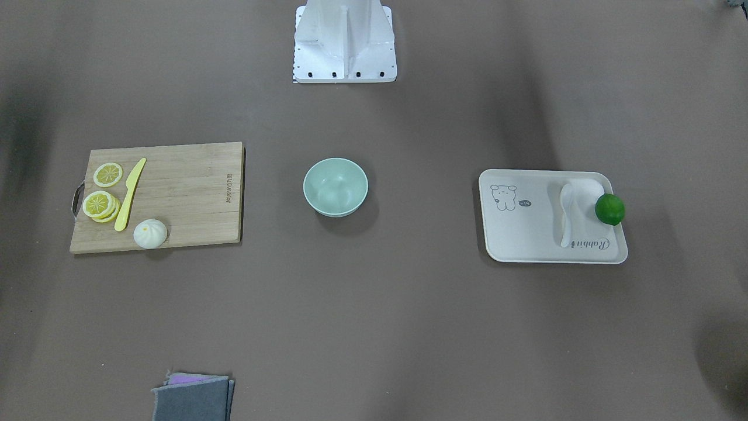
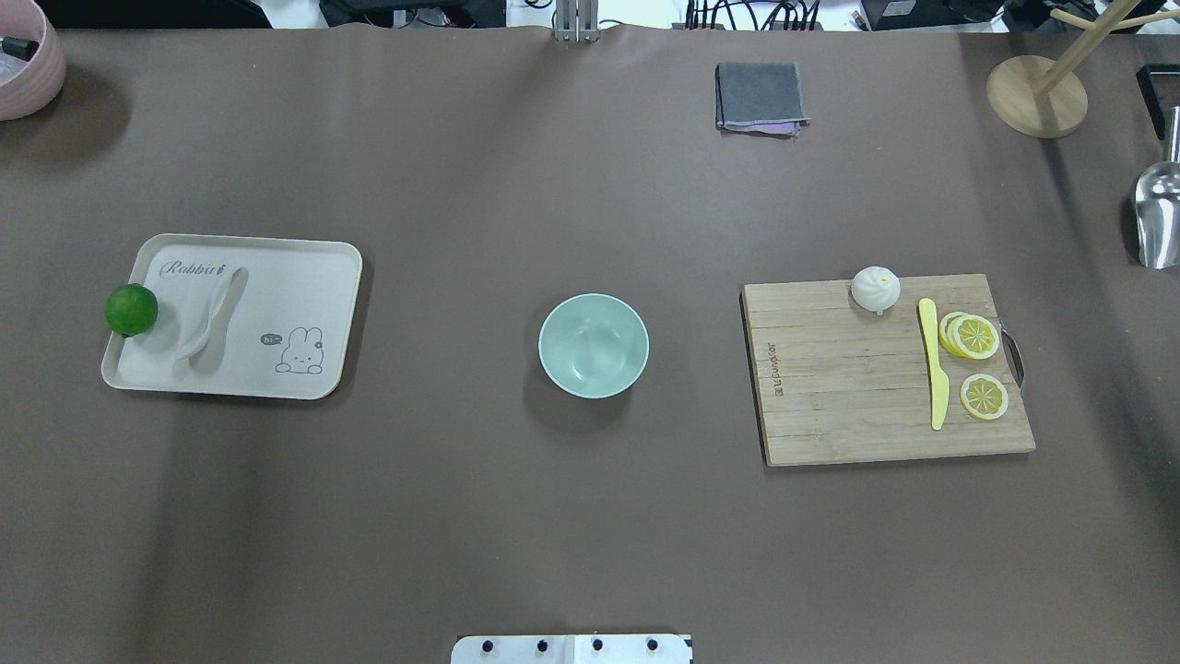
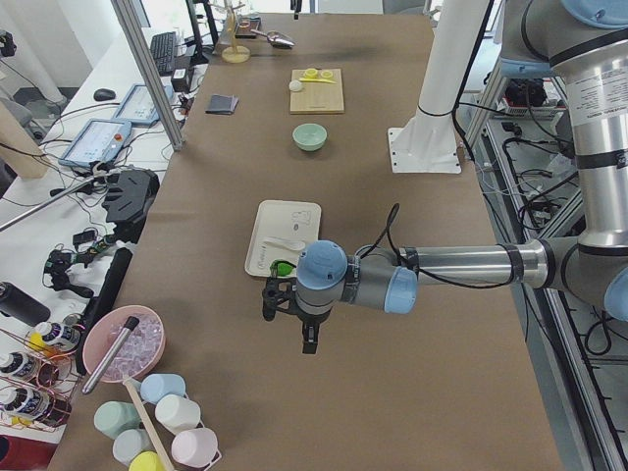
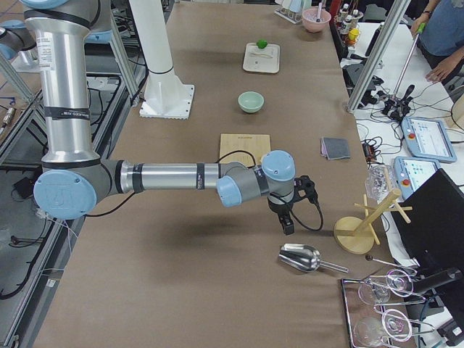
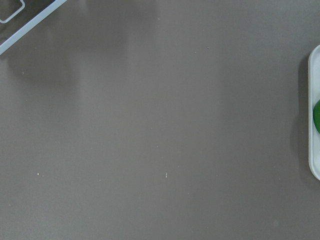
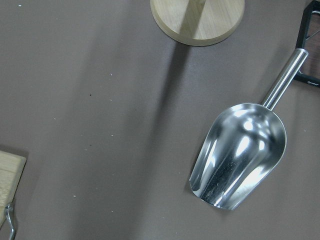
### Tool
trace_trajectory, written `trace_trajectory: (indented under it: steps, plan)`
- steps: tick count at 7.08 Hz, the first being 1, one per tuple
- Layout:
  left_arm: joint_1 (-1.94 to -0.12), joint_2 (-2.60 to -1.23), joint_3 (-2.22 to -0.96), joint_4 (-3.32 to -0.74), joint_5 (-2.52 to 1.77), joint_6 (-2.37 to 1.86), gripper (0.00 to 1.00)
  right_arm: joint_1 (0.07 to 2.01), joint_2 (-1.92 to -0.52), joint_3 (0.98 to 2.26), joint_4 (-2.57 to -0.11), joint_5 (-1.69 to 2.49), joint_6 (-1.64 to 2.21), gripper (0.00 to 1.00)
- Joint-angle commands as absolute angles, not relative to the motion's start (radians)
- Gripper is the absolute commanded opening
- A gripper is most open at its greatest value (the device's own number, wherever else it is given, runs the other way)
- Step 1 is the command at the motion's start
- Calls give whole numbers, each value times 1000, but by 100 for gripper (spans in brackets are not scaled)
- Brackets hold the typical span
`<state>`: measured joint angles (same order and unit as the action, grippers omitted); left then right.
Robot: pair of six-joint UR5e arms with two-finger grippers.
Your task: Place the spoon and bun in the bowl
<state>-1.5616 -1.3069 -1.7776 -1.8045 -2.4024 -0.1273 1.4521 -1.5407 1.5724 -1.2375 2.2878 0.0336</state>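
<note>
Spanning every view, the brown bench [image 2: 590, 516] carries everything. Only the two side views catch the arms. From the robot's left, the near arm reaches out low over the bench just short of the tray, its left hand [image 3: 307, 343] pointing down; I cannot tell whether its fingers are apart or together. From the robot's right, the right hand [image 4: 288, 226] hangs between the board and a shiny metal scoop [image 6: 240, 155], and its state cannot be told either.

The overhead view shows a rectangular wooden cutting board [image 2: 857, 387] on the robot's right and a cream rectangular tray [image 2: 304, 277] with a rabbit drawing on its left. The round pale mint-green bowl [image 2: 562, 360] stands between them, well apart from both.

On the tray lies the glossy white soup spoon [image 2: 210, 318], with a green lime [image 2: 131, 310] at the tray's outer edge. The pleated round white bun [image 2: 875, 289] sits at the board's far edge, near a yellow plastic knife [image 2: 935, 369] and lemon slices [image 2: 977, 337].

The left wrist view shows only bare bench, the tray's rim, a sliver of lime and part of a pale rack.
</note>
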Motion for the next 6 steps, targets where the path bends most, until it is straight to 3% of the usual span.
trace_trajectory:
  steps: [1, 6]
  plan:
    - [-1562, -1315, -1776, -1837, -2399, -129, 99, 1453, -1540, 1569, -1238, 2327, 34, 100]
    - [-1565, -1310, -1763, -1874, -2404, -123, 99, 1453, -1549, 1565, -1232, 2339, 32, 100]
